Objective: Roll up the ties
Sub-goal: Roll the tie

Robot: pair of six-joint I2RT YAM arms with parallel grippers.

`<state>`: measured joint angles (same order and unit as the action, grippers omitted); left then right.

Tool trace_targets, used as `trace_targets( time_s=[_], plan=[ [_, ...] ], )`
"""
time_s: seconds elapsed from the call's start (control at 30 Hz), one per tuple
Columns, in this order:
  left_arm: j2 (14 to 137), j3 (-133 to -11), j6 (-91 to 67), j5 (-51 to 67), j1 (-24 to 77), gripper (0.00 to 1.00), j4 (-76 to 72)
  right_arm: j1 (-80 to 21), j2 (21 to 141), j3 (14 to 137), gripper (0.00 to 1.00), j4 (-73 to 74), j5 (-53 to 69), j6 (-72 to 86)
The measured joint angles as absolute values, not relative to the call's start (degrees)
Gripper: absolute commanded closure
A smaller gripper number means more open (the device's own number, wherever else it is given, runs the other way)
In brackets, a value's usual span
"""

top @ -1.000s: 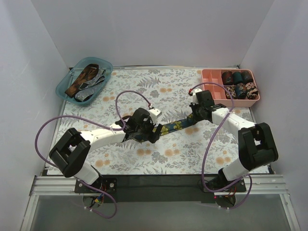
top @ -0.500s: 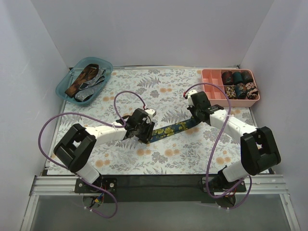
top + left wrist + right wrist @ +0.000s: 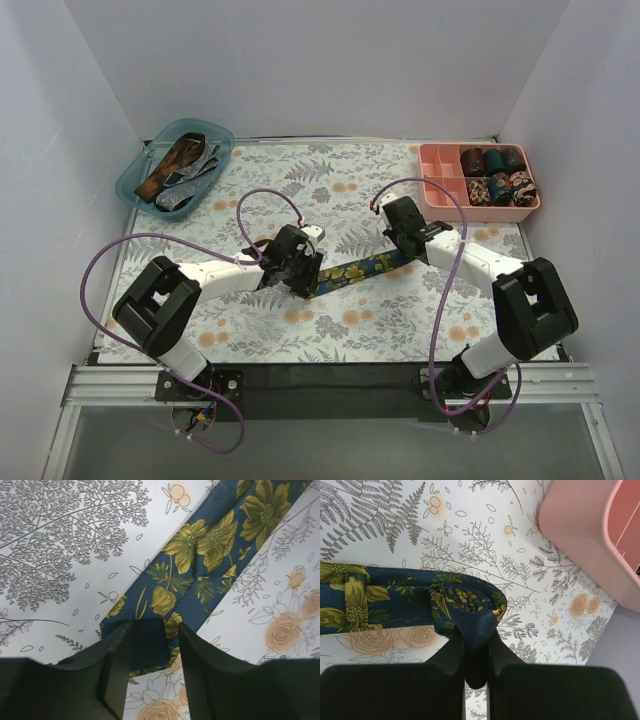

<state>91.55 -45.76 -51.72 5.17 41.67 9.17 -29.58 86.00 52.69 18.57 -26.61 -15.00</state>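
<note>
A navy tie with yellow flowers [image 3: 355, 268] lies flat on the floral tablecloth between my two grippers. My right gripper [image 3: 402, 245] is shut on the tie's rolled end, a small coil [image 3: 465, 599] pinched between the fingers [image 3: 476, 637]. My left gripper [image 3: 300, 272] sits at the tie's other end. In the left wrist view its fingers stand apart [image 3: 155, 630] astride the flat end of the tie [image 3: 215, 540], with the tablecloth showing between them.
A teal basket [image 3: 135, 178] at the back left holds several unrolled ties [image 3: 182, 165]. A pink divided tray [image 3: 440, 160] at the back right holds several rolled ties [image 3: 495, 175]; its corner shows in the right wrist view [image 3: 575, 525]. Purple cables loop over both arms.
My right gripper has turned with the coil, and the flat stretch is about as long as before. My left gripper shifted slightly down and left, then held still.
</note>
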Motion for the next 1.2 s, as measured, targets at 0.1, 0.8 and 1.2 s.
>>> trace_targets(
  time_s=[0.1, 0.8, 1.2],
  plan=[
    [91.5, -46.0, -52.0, 6.3, 41.7, 0.5, 9.4, -31.9, 88.4, 52.7, 0.99, 18.5, -30.2, -15.3],
    [86.5, -44.9, -54.0, 6.4, 41.7, 0.39, 14.4, -43.3, 99.7, 55.8, 0.74, 21.4, -41.8, -12.0],
    [86.5, -44.8, -54.0, 6.4, 41.7, 0.39, 14.8, -43.0, 99.9, 58.8, 0.59, 25.8, -33.2, -8.4]
  ],
)
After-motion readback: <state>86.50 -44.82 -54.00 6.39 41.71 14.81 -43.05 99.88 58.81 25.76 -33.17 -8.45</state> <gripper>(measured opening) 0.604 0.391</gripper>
